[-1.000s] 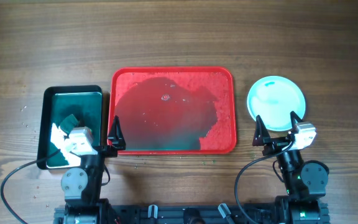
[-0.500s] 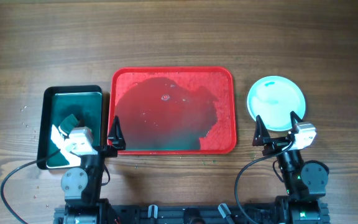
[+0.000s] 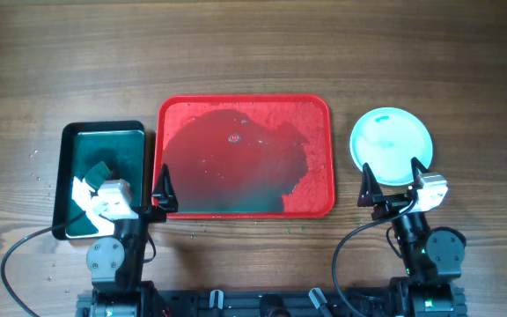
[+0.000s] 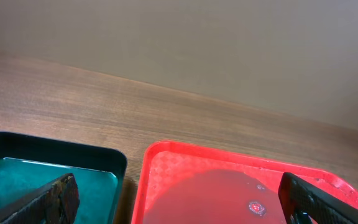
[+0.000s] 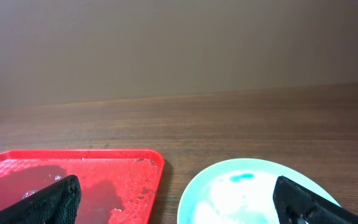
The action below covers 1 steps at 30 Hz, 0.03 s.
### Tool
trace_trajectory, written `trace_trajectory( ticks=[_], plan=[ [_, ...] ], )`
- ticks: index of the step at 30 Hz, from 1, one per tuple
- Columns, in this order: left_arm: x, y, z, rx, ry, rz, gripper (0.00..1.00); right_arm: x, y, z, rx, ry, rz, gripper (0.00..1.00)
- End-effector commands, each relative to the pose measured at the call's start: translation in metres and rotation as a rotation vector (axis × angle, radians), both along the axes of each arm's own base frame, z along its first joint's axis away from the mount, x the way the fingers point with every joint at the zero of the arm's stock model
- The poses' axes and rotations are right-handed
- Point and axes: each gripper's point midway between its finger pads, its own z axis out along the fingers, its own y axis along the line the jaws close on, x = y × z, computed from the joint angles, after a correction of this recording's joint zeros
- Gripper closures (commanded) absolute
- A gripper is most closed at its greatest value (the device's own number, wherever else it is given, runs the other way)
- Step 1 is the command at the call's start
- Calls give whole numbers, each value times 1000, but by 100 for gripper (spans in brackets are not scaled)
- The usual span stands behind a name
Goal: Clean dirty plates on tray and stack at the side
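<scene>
Down at the near edge, both arms sit tucked in by their bases. The left hand (image 4: 176, 182) is spread wide and gripping nothing, one finger over the black tray (image 3: 64, 176) and the other over the corner of the red tray (image 3: 245, 99). The right hand (image 3: 392, 169) is just as wide and just as empty, with its fingers framing the near rim of the plates (image 3: 392, 141).

And look at that red tray: no plate on it at all, only a dark wet pool with a teal tinge across the middle. The plates are off to the right on the desk (image 3: 253, 44), just beside the tray and not touching it. From above they read as one neat disc, so I can't tell how many are in the pile.

This looks like the closing step, so the job now is a tidy finish. The right wrist view shows a small teal fleck (image 5: 241, 178) on the top plate, and that may want one more wipe. Any move by the right hand should lift up first, because a sideways swing could clip the rim and slide the pile. The far desk is bare wood.
</scene>
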Motion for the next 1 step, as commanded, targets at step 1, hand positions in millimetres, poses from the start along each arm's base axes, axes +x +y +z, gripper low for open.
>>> trace_trajectory(
  ticks=[1],
  plan=[
    [0,-3,-2,19,-3,-15,0,-1,4,2,9,-6,20,0]
  ],
)
